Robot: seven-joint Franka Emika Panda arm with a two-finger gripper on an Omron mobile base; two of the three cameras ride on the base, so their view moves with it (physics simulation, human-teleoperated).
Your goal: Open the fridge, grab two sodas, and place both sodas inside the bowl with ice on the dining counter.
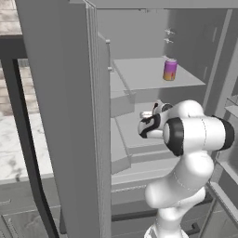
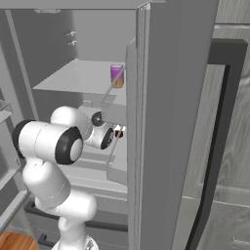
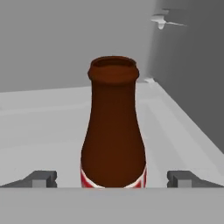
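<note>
A purple drink can fading to orange-yellow at its base point(image 1: 170, 69) stands upright on the upper pale grey shelf point(image 1: 148, 74) inside the tall matte grey fridge point(image 1: 65, 116), whose doors stand open. In the right base view the same can point(image 2: 116, 76) sits near the front edge of that shelf point(image 2: 78, 78), partly behind the edge of the open door point(image 2: 161, 122).

One shelf lower, a dark reddish-brown bottle-shaped drink container with a flared mouth and a red and white band near its bottom point(image 3: 113, 127) stands upright on the pale grey lower shelf point(image 3: 43, 131). In the hand view it rises directly between the two small dark fingertips point(image 3: 43, 178) of the two-finger gripper point(image 3: 113, 180). The tips stand wide apart, one on each side of the container, with a clear gap between each tip and the container's sides; the gripper is released and grips nothing.

In the left base view the white arm with dark joints point(image 1: 186, 153) reaches from the lower right into the fridge at the level of the lower shelf, and the gripper point(image 1: 148, 115) shows as a small pale shape past the wrist. In the right base view a small reddish spot point(image 2: 118, 133) shows just beyond the wrist, beside the door's edge.

A long dark vertical handle point(image 2: 215, 146) runs down the open right door, and another dark handle point(image 1: 25, 139) runs down the open left door.
</note>
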